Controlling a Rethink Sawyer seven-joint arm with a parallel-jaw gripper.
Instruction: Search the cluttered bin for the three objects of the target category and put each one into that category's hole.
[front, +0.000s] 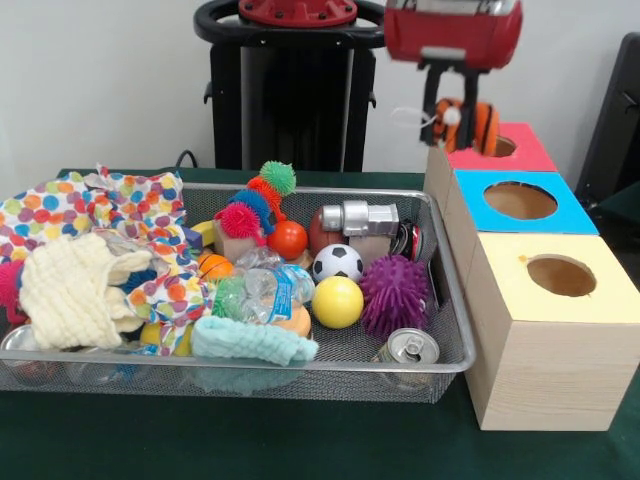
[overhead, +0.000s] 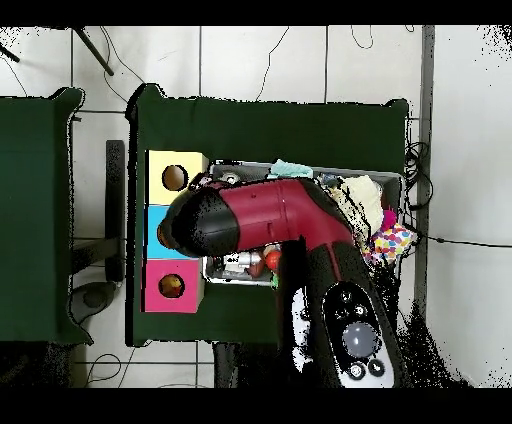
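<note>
The gripper (front: 452, 112) hangs from the red arm (overhead: 262, 218) just above the red-topped hole (front: 503, 146), its black fingers closed on an orange-brown plush toy (front: 474, 124) with dark stripes and a white patch. The toy dangles in the air, beside and slightly above that hole, not touching the box.

From the hole, the wooden box (front: 545, 350) runs toward the camera in the front view: first the red top, next a blue-topped cutout (front: 520, 200), then a yellow-topped cutout (front: 561, 275).

The wire-mesh bin (front: 452, 355) sits just beside the box, on the dark green table (front: 300, 440). It is crowded. On the side nearest the box lie a purple spiky ball (front: 393, 294), a drink can (front: 408, 347) and a silver toy camera (front: 358, 218). Further from the box are a small soccer ball (front: 337, 262), a smooth yellow ball (front: 337, 302), an orange ball (front: 288, 239) and a crushed plastic bottle (front: 255, 293). At the end farthest from the hole a polka-dot cloth (front: 95, 205) drapes over the rim, with a cream knitted cloth (front: 75, 290) below it and a mint cloth (front: 250, 340) near the front rim.

In the overhead view the arm covers most of the bin, and something orange shows inside the red-topped hole (overhead: 172, 287).
</note>
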